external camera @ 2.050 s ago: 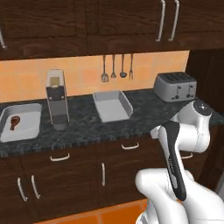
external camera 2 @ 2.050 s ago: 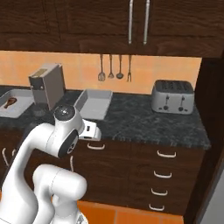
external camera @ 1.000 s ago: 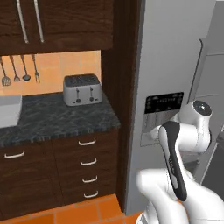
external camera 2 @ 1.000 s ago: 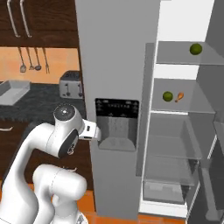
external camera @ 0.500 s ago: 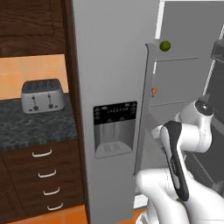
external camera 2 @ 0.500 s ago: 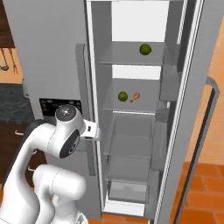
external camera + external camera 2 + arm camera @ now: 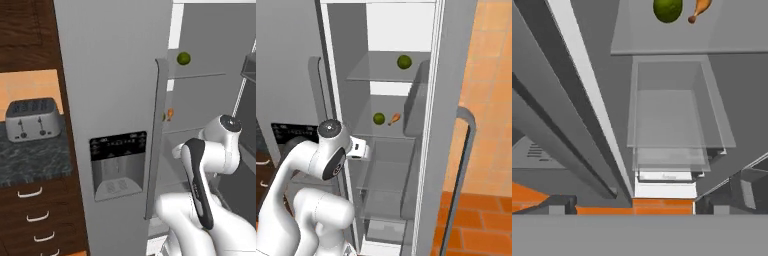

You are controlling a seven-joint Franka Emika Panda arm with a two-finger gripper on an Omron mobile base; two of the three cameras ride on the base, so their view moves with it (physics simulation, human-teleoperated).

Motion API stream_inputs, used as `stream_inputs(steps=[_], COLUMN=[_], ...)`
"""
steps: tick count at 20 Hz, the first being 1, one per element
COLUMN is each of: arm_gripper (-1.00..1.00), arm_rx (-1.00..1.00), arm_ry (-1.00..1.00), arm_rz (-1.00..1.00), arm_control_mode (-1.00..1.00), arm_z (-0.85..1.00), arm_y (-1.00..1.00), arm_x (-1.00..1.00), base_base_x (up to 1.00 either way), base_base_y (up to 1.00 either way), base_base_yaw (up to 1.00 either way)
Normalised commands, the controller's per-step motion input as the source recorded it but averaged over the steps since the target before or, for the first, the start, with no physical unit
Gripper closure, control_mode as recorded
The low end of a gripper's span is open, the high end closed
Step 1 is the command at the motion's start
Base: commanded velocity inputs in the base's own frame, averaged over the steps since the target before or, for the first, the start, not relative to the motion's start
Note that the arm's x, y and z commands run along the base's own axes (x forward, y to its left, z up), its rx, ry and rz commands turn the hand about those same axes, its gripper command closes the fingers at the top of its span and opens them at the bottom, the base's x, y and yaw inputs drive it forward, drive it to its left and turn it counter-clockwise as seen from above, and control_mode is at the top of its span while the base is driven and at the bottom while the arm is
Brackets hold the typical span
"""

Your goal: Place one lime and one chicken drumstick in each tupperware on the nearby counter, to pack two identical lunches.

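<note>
The fridge stands open in front of me. One lime (image 7: 404,62) lies on the upper shelf, also seen as the lime (image 7: 183,58) in the left base view. On the middle shelf a second lime (image 7: 379,118) sits beside an orange chicken drumstick (image 7: 394,119); the hand view shows this lime (image 7: 667,9) and drumstick (image 7: 699,10) at its top edge. My gripper (image 7: 634,206) is open and holds nothing, well below that shelf. A stretch of the counter (image 7: 30,160) shows at the left. The tupperware is out of view.
The closed fridge door (image 7: 110,100) with its dispenser panel (image 7: 118,165) and long handle (image 7: 155,140) stands left of the opening. The open door (image 7: 448,125) stands on the right. A silver toaster (image 7: 30,119) sits on the counter. Glass drawers (image 7: 669,125) fill the fridge's lower part.
The whole picture has swung right, from the counter and toaster to the open fridge: the base has moved. The arm holds the same pose and the gripper stays open.
</note>
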Motion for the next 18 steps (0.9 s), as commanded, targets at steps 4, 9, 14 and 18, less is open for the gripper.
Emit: stream_inputs(steps=[4, 9, 14, 18], arm_gripper=[-1.0, -1.0, -1.0, -1.0], arm_rx=[0.0, 0.0, 0.0, 0.0], arm_ry=[0.0, 0.0, 0.0, 0.0], arm_rz=[0.0, 0.0, 0.0, 0.0], arm_control_mode=[1.0, 1.0, 1.0, -1.0], arm_z=[0.0, 0.0, 0.0, -0.02], arm_y=[0.0, 0.0, 0.0, 0.04], arm_x=[0.0, 0.0, 0.0, 0.13], base_base_x=[0.22, 0.31, 0.05, 0.17], base_base_y=[-0.44, -0.15, -0.43, -0.11], base_base_yaw=[0.0, 0.0, 0.01, 0.0])
